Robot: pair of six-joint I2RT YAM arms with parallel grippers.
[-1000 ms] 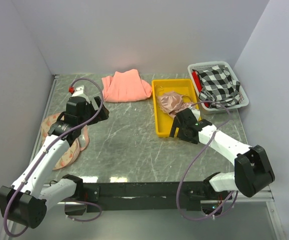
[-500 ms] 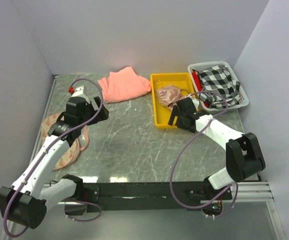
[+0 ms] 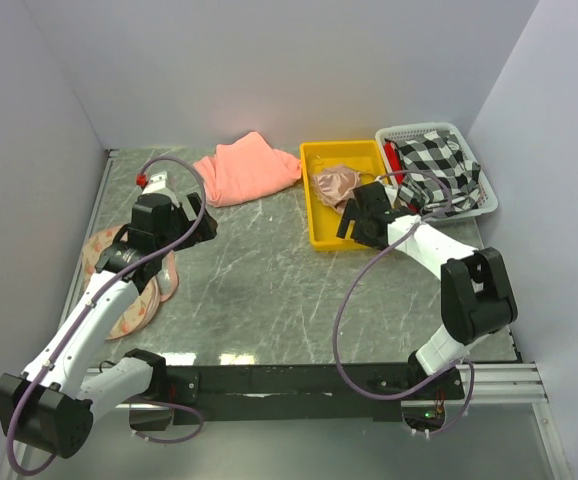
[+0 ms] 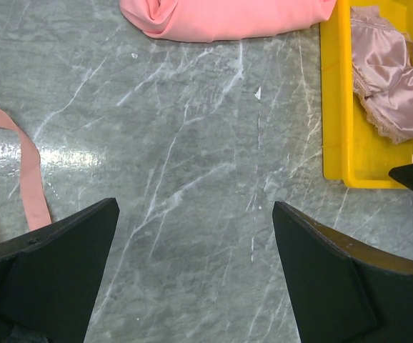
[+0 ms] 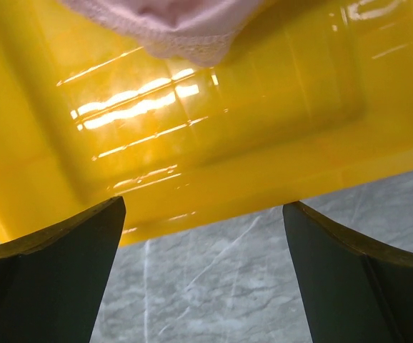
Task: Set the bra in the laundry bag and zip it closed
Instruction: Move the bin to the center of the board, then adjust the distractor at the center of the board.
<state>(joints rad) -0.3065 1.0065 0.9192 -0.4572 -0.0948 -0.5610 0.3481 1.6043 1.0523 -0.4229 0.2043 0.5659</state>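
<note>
The bra (image 3: 335, 184) lies bunched, shiny dusty pink, in a yellow tray (image 3: 319, 220) at the back middle. It also shows in the left wrist view (image 4: 396, 75), and its lace edge shows in the right wrist view (image 5: 181, 25). The laundry bag (image 3: 137, 306) lies flat at the far left, partly under my left arm; its pink edging (image 4: 31, 168) shows in the left wrist view. My left gripper (image 3: 204, 222) (image 4: 196, 275) is open and empty above bare table. My right gripper (image 3: 352, 218) (image 5: 203, 286) is open and empty at the tray's near rim (image 5: 214, 207).
A salmon-pink folded cloth (image 3: 244, 168) (image 4: 221, 14) lies at the back, left of the tray. A white basket (image 3: 487, 200) with a black-and-white checked cloth (image 3: 434, 168) stands at the back right. Walls close the left, back and right sides.
My right arm has reached toward the back and the yellow tray with the bra has slid back. The salmon cloth has shifted left. My left arm has not moved.
</note>
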